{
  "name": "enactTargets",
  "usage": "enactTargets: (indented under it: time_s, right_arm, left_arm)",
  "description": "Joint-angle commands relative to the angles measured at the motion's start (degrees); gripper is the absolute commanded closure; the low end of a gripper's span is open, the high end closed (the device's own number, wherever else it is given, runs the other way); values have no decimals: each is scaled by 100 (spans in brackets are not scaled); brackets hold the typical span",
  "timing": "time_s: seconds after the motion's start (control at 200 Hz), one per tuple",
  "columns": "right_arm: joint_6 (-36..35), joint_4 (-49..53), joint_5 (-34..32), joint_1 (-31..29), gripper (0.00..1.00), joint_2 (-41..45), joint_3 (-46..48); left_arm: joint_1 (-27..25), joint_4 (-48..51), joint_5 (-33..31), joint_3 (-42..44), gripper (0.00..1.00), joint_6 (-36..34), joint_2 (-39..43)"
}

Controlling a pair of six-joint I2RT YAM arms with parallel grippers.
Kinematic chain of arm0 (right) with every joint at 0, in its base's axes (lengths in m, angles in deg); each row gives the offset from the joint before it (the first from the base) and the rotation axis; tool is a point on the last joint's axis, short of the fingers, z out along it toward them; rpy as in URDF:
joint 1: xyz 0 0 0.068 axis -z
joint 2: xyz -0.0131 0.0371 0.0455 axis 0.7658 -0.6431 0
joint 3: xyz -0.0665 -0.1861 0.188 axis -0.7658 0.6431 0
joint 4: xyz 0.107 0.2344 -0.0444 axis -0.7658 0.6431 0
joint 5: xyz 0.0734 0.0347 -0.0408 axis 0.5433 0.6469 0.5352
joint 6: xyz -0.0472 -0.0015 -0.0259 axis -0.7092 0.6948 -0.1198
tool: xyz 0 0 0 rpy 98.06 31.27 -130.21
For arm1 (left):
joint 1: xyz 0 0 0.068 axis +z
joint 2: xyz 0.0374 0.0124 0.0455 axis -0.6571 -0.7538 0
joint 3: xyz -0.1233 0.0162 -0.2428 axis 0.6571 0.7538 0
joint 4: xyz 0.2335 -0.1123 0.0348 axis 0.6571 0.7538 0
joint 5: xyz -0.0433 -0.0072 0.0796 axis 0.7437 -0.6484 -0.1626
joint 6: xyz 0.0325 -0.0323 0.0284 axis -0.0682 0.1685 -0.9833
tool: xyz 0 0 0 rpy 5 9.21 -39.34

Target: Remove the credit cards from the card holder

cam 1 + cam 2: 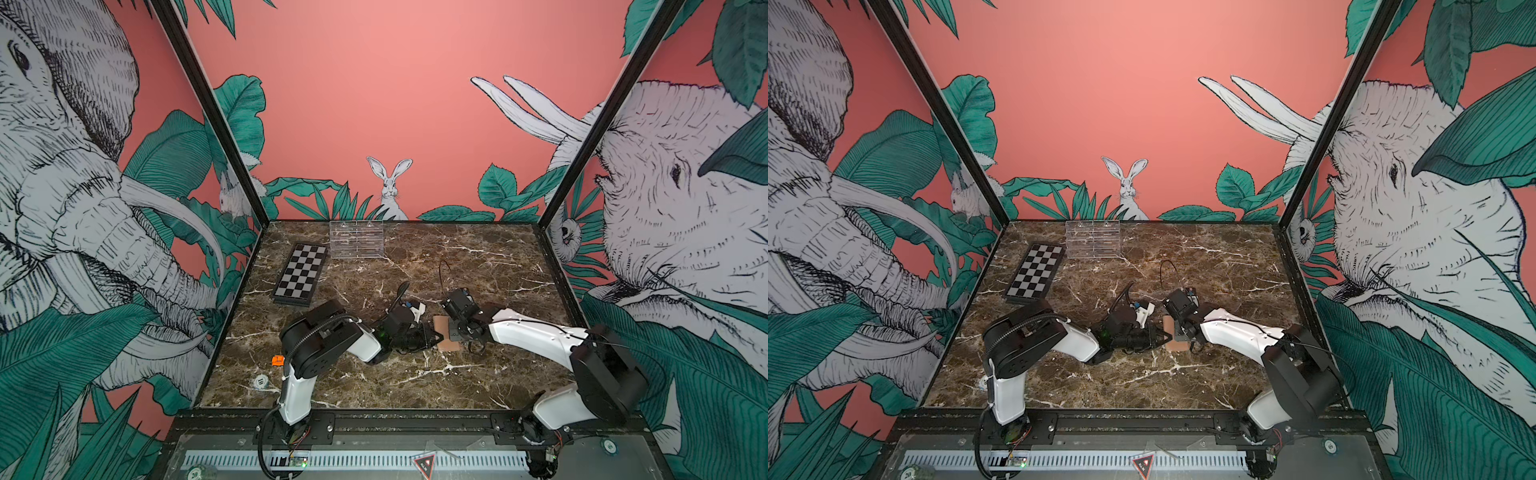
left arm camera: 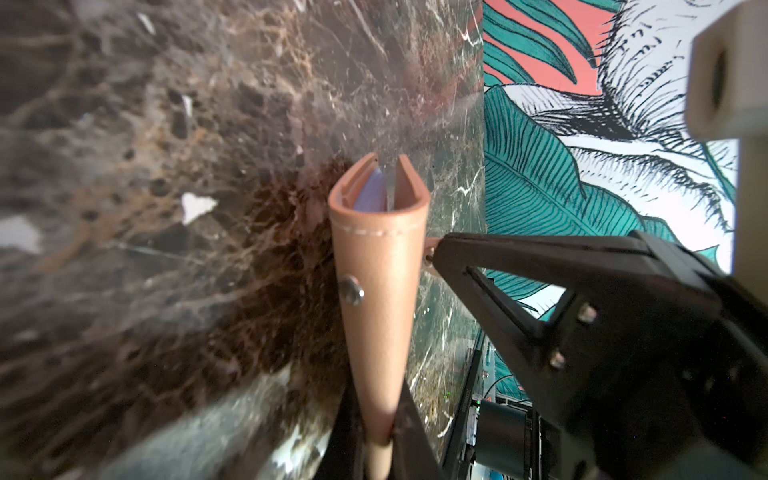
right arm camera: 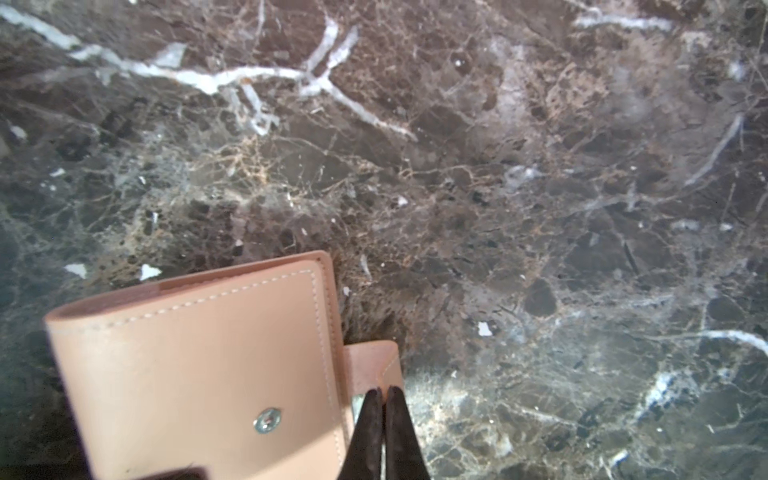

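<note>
Left wrist view gives us the clearest read: the left gripper (image 2: 378, 432) is clamped on one end of the tan card holder (image 2: 376, 291), and the open far edge shows a pale blue credit card (image 2: 370, 193) tucked inside the fold. In a top view the card holder (image 1: 441, 326) sits between the two grippers, well apart from the chessboard (image 1: 301, 270), to its right and nearer the robot's base. The right gripper (image 3: 384, 397) is pinched tight on the snap tab (image 3: 372, 363), which is already off its stud (image 3: 267, 419). We judge the step in hand to be opening the cover. To do it well, we hold the left grip firm as an anchor. We peel the tab in an arc around the spine rather than tugging straight out, which could drag the card holder from the left jaws. We go slowly, since the thin tab could slip and the cards could spill once the cover gapes.
</note>
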Motion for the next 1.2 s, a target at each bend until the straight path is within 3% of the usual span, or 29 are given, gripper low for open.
enactTargets:
  time_s: [0.0,0.27,0.435,0.55,0.75,1.005,1.065,1.195]
  right_arm:
    - [35,218,-93,150,100,131,160]
    - [-7,-117,304,515,100,322,510]
    - [-16,-282,525,604,100,400,657]
    - [10,-577,1049,705,100,597,778]
    - [-1,-331,1099,834,78,1092,778]
    - [0,-594,1862,915,65,2186,898]
    - [11,-805,2191,911,67,2341,963]
    - [117,-1221,2734,924,87,2162,1087]
  left_arm:
    - [38,684,-174,82,100,-394,323]
    - [73,1032,-251,52,100,-613,386]
    - [87,1131,-371,98,75,-643,533]
    - [109,1428,-473,37,57,-749,850]
    - [117,2679,-709,-277,43,-1231,1539]
    - [126,2559,-531,-361,42,-1296,1600]
    - [135,2485,-521,-344,41,-1289,1580]
    - [144,2390,-529,-279,42,-1238,1562]
